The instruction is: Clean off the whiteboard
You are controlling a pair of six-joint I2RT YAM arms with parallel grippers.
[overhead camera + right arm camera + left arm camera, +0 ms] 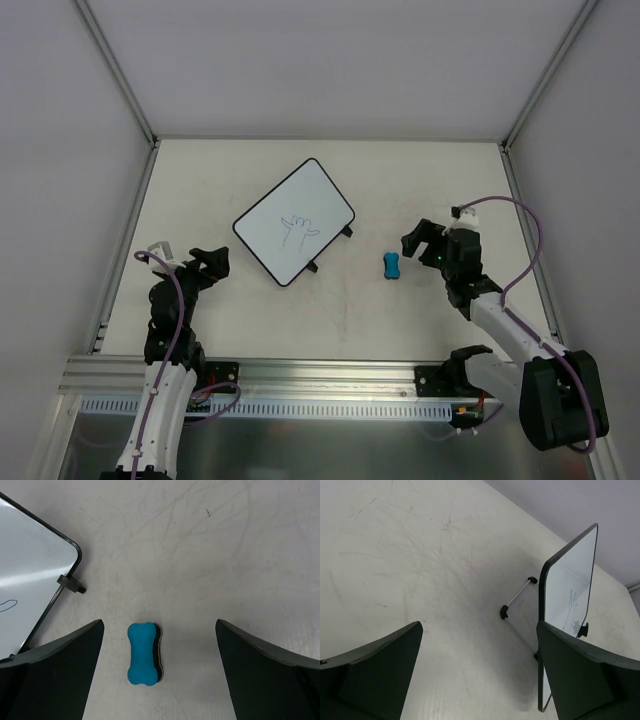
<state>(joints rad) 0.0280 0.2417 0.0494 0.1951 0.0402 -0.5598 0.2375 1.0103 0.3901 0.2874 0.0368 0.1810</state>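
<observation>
On the whiteboard (pixel 272 243), a hand-outline sketch (pixel 299 230)

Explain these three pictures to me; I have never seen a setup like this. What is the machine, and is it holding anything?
Two robot arms are bolted side by side at the near edge. The overhead picture shows the left arm and right arm; the other two come from cameras on their wrists, dark jaws at the bottom corners. On the table are a whiteboard with a small sketch and a blue eraser in front of the right jaws. Both pairs of jaws are open and hold nothing.
</observation>
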